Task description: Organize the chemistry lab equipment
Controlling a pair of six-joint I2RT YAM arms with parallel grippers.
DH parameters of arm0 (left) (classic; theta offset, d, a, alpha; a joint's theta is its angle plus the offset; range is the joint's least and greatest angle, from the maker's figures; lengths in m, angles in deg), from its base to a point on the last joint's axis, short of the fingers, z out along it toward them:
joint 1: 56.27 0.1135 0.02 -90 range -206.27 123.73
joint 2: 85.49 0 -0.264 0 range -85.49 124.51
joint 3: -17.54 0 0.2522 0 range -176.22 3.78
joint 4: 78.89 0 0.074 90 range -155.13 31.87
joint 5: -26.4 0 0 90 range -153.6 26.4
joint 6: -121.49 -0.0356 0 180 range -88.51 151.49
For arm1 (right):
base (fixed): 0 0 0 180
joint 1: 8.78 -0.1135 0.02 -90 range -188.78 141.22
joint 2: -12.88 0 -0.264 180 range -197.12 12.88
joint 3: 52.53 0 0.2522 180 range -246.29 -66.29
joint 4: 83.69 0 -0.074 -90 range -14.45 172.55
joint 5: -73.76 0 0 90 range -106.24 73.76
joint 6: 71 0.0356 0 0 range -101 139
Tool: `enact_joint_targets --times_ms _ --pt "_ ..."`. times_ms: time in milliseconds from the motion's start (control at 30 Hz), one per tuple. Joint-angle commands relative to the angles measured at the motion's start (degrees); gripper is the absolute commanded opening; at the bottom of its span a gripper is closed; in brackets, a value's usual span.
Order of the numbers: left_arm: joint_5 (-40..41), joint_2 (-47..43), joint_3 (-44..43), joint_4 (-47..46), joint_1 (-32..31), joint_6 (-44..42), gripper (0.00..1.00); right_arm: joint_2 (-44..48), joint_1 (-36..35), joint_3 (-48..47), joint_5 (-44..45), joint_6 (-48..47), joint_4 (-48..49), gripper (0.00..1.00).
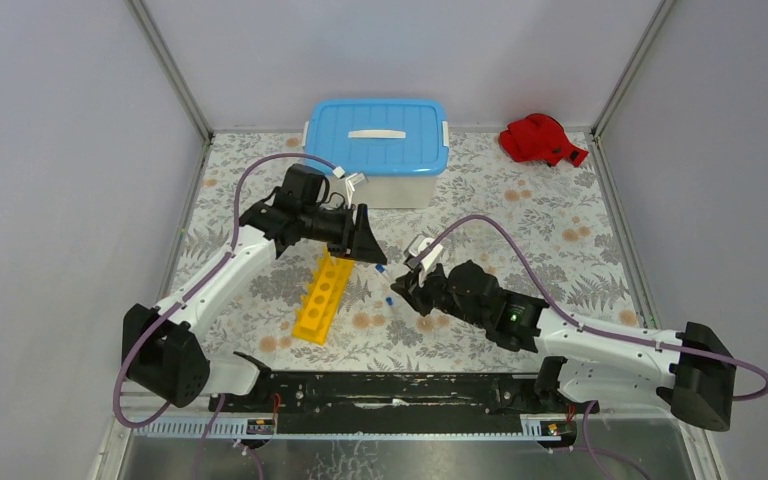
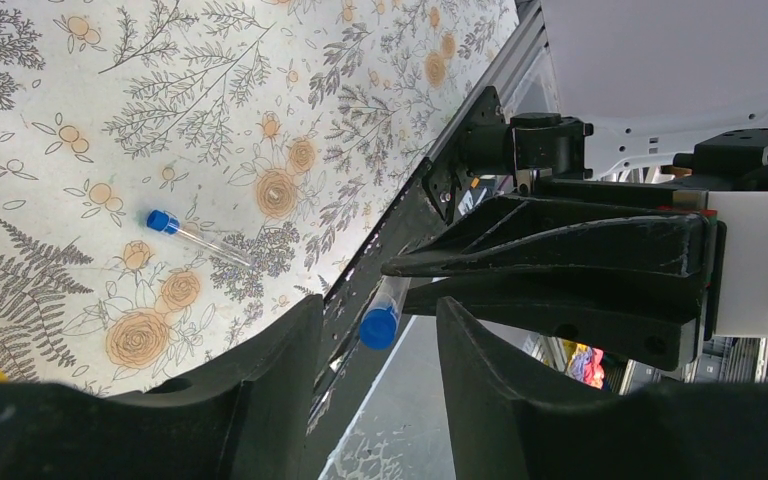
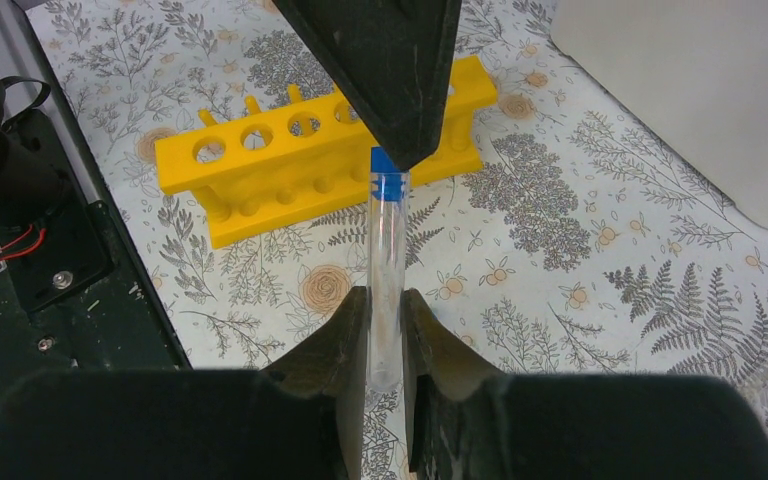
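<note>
I have a tube (image 3: 388,240) clamped by its bottom end in the right jaws, low in the centre of the right wrist view, blue cap pointing up the frame. Holding it by the tail makes sense to me, since it leaves the capped end free for the other side to take.

In the left wrist view that cap sits at bottom centre, in the gap between the left jaws. They stand apart on either side of it and I see no contact, so nothing is gripped there yet. I read this as a mid-air hand-over, just right of the upper end of the rack (image 1: 322,297) in the top view.

The rack lies slantwise on the bench (image 1: 580,230), left of centre, and the holes I can see look empty. The pass probably aims to give the left side a hold from which the tube can go bottom-first into a hole.

A second tube (image 2: 195,235) lies flat on the bench at the left of the left wrist view. The tub (image 1: 378,150) at top centre and the cloth (image 1: 542,140) at upper right are well apart from the work. I can't find the ring stand in any view.

The left jaws should close squarely on the cap end before the right jaws let go, or the tube could drop.
</note>
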Motion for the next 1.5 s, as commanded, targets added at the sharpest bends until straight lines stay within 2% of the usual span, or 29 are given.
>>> enact_joint_targets --times_ms 0,933,1467 --pt "-1.6 -0.5 0.6 0.0 0.2 -1.5 0.52 -0.4 -0.6 -3.3 -0.3 -0.9 3.3 0.16" --pt "-1.0 -1.4 2.6 1.0 -1.1 -3.9 0.40 -4.4 -0.6 -5.0 0.2 -3.7 5.7 0.16" --pt "-0.5 -1.0 2.4 1.0 -1.2 -4.4 0.27 -5.7 -0.6 -5.1 0.1 -3.7 5.6 0.15"
